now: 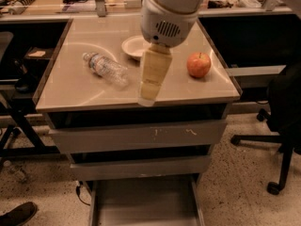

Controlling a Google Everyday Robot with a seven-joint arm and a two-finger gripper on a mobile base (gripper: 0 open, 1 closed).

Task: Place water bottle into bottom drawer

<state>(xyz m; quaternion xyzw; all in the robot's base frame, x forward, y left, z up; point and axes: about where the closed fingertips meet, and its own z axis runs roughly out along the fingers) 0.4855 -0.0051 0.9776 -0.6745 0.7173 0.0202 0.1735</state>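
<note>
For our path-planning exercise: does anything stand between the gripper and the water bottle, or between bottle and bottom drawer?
Nothing visible does. The gripper hangs near the table's front edge, just right of the water bottle, only bare surface between them. The bottom drawer stands open below.

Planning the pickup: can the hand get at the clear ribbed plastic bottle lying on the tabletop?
Probably yes: the hand hangs close beside the clear ribbed plastic bottle, nothing between them.

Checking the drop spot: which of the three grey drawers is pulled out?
The bottom drawer, its tray floor showing; the upper drawer and middle drawer sit shut. The pincer hangs over the front edge of the cabinet top.
</note>
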